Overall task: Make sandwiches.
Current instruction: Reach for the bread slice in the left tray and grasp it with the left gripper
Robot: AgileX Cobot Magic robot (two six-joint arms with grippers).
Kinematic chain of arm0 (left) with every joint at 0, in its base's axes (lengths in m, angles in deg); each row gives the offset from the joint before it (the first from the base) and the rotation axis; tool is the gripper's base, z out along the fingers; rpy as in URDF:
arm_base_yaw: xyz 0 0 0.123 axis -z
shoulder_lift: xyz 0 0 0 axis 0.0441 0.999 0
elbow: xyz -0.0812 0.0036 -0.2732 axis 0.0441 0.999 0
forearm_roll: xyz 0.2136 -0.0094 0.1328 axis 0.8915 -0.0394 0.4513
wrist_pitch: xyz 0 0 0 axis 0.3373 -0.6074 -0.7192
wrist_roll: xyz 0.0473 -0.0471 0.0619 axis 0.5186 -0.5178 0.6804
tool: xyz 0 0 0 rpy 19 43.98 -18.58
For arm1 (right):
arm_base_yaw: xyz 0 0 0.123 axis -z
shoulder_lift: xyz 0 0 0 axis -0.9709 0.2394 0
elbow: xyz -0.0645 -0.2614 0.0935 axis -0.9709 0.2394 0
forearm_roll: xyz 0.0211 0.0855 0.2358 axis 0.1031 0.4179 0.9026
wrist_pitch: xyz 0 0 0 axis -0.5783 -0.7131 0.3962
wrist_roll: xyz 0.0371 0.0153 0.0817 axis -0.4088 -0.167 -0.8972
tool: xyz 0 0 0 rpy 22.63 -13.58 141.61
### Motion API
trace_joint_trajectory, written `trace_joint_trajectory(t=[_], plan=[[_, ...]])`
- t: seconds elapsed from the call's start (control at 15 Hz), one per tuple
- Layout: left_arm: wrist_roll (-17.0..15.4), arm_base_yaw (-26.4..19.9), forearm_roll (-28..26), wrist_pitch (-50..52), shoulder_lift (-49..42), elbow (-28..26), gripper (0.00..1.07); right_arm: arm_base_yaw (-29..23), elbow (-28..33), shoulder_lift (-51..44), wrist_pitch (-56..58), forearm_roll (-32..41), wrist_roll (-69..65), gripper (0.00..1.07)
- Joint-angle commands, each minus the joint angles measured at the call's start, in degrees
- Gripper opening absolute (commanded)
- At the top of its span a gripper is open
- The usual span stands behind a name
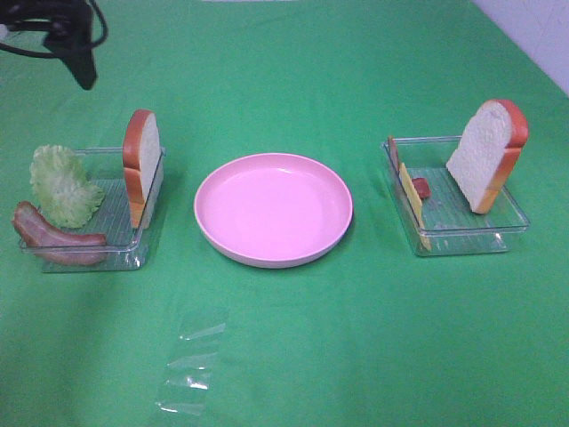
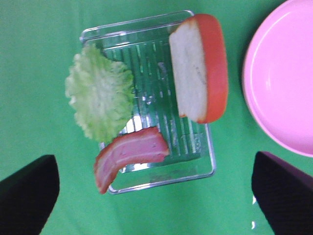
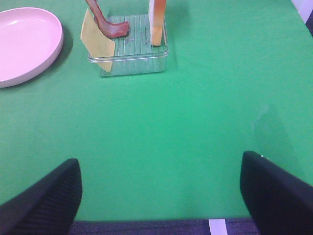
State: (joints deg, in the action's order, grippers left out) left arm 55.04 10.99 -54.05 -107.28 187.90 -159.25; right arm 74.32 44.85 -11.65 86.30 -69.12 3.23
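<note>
The left clear tray (image 1: 124,253) holds a frilly pale-green lettuce leaf (image 1: 62,185), a reddish bacon strip (image 1: 53,236) and a bread slice (image 1: 142,160) standing on edge. The right clear tray (image 1: 462,240) holds a leaning bread slice (image 1: 487,153), a yellow cheese slice (image 1: 413,200) and a small bacon piece (image 1: 420,188). My left gripper (image 2: 156,205) is open and empty, high over the left tray (image 2: 161,178), with the lettuce (image 2: 100,98), bacon (image 2: 129,154) and bread (image 2: 198,68) below it. My right gripper (image 3: 161,196) is open and empty, well short of the right tray (image 3: 132,66).
A round pink plate (image 1: 273,209) sits empty between the trays. A crumpled clear plastic sheet (image 1: 191,365) lies on the green cloth in front of it. Part of the left arm (image 1: 76,53) shows at the back left. The table's front edge (image 3: 146,226) is near my right gripper.
</note>
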Motion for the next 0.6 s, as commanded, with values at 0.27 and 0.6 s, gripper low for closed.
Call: trace_joint_trajectory(t=[0.27, 0.6], plan=[[-4.07, 3.9, -0.8, -6.19, 10.83, -8.88, 1.02, 0.0, 0.11, -1.49, -0.52, -0.17, -0.52, 0.84], [-4.13, 3.9, -2.98, -6.13, 19.48, -12.43, 1.02, 0.0, 0.11, -1.49, -0.52, -0.17, -0.52, 0.84]])
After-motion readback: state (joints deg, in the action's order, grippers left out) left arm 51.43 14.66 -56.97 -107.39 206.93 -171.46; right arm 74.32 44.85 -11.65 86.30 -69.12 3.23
